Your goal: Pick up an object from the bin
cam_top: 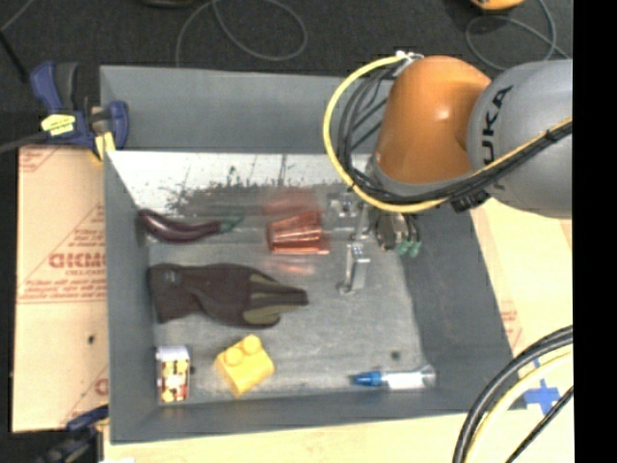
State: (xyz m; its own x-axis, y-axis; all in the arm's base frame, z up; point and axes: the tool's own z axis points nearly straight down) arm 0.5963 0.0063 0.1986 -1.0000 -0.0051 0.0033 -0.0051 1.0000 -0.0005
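My gripper (351, 272) hangs low in the back right part of the bin, under the orange wrist cover. Just to its left a reddish see-through cup (294, 234) lies on its side near the back wall, close to the gripper; whether they touch I cannot tell. In front and to the left of the gripper a dark brown glove (222, 292) lies flat, its fingertips pointing towards the gripper. Nothing shows between the gripper's tips.
A purple toy aubergine (180, 227) lies at the back left. Along the front lie a small red, white and yellow box (173, 373), a yellow brick (244, 364) and a white marker with a blue cap (390, 380). The arm covers the bin's back right corner.
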